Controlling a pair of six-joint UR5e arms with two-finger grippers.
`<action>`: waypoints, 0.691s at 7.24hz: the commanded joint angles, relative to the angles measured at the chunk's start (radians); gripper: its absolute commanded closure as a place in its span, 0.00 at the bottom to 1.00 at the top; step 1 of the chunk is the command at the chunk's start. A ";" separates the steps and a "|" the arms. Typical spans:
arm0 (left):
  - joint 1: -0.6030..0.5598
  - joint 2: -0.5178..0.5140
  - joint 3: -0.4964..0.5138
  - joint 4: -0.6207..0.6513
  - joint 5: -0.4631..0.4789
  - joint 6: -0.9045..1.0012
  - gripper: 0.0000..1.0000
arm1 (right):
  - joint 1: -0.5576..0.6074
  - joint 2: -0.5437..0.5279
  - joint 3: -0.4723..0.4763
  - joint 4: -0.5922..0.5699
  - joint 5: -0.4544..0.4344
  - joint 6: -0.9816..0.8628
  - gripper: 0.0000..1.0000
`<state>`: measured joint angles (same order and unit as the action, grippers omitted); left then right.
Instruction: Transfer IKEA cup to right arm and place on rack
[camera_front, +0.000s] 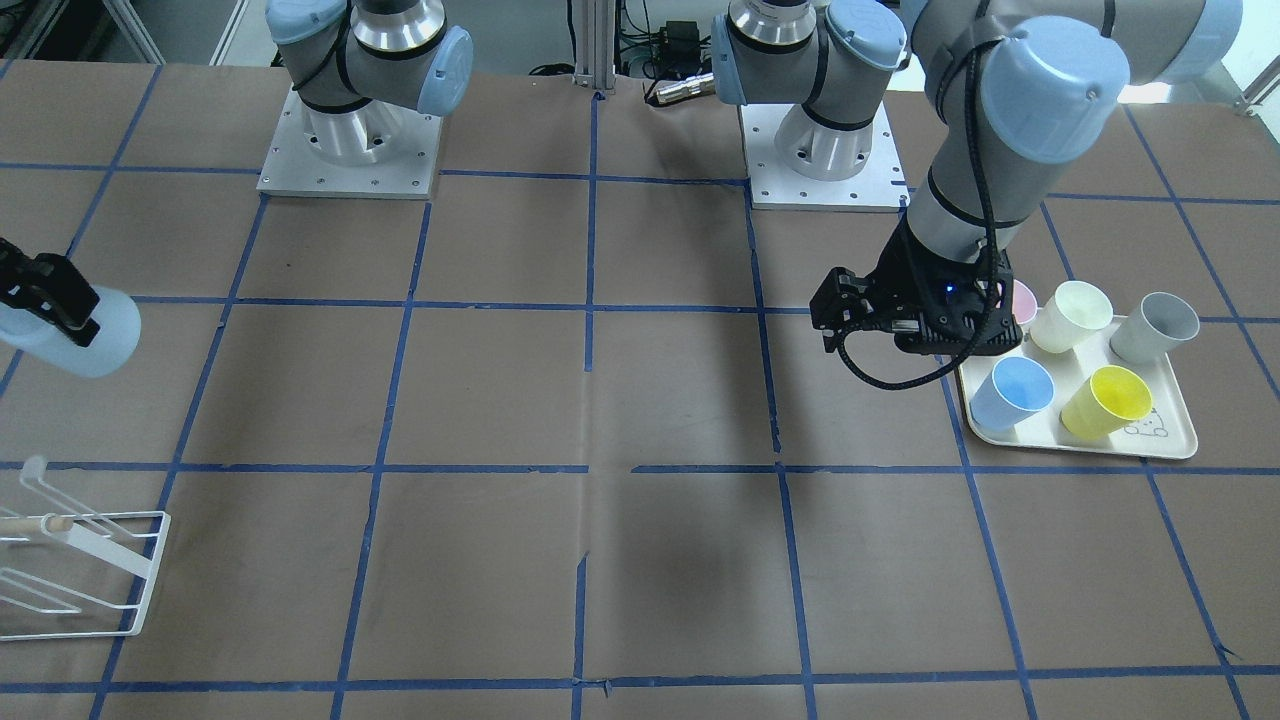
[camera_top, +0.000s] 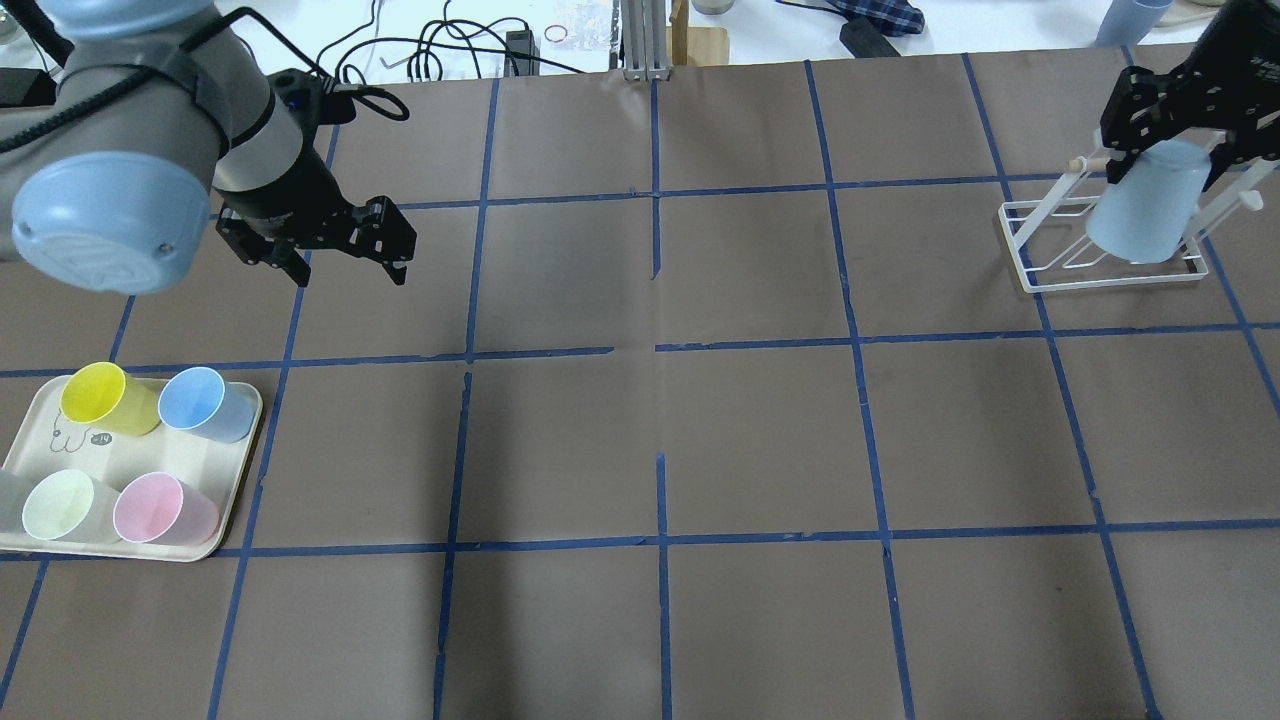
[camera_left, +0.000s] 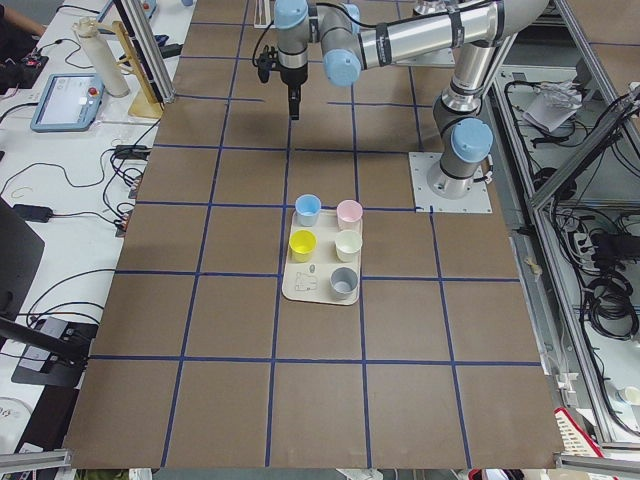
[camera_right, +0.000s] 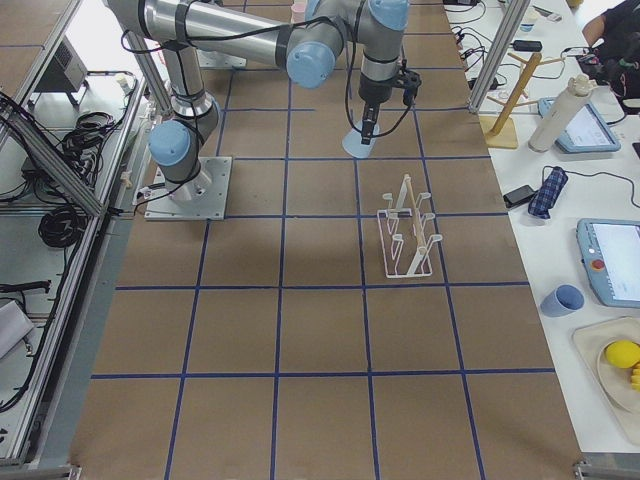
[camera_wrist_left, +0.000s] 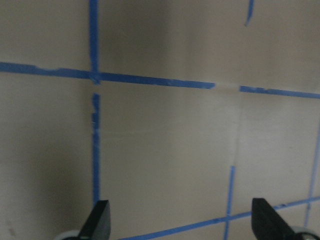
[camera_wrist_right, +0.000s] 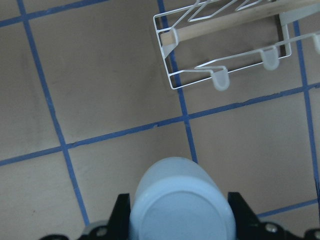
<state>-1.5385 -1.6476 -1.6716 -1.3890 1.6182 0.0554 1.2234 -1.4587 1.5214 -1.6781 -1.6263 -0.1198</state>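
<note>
My right gripper (camera_top: 1172, 155) is shut on the IKEA cup (camera_top: 1145, 215), a pale sky-blue tumbler held in the air. In the right wrist view the cup (camera_wrist_right: 180, 205) sits between the fingers (camera_wrist_right: 122, 212) with its closed base towards the camera. The white wire rack (camera_top: 1030, 270) with its wooden dowel stands on the table near the cup, ahead of it in the right wrist view (camera_wrist_right: 220, 30) and apart from it. The cup (camera_front: 95, 340) and the rack (camera_front: 130, 560) also show at the left edge of the front view. My left gripper (camera_top: 350, 275) is open and empty above the table.
A cream tray (camera_top: 235, 480) at the robot's left holds a yellow cup (camera_top: 100, 398), a deeper blue cup (camera_top: 205, 402), a pink cup (camera_top: 160, 508), a pale green cup (camera_top: 65, 503) and a grey cup (camera_front: 1155, 325). Blue tape lines grid the brown table.
</note>
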 joint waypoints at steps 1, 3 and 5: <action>-0.058 0.038 0.053 -0.076 0.010 -0.069 0.00 | -0.031 0.027 0.060 -0.153 -0.042 -0.047 1.00; -0.052 0.097 0.076 -0.079 -0.018 -0.069 0.00 | -0.059 0.078 0.065 -0.279 -0.040 -0.079 1.00; -0.052 0.161 0.102 -0.109 0.012 -0.066 0.00 | -0.061 0.090 0.068 -0.287 -0.029 -0.080 1.00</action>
<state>-1.5929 -1.5301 -1.5892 -1.4797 1.6183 -0.0131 1.1655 -1.3781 1.5874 -1.9505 -1.6596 -0.1961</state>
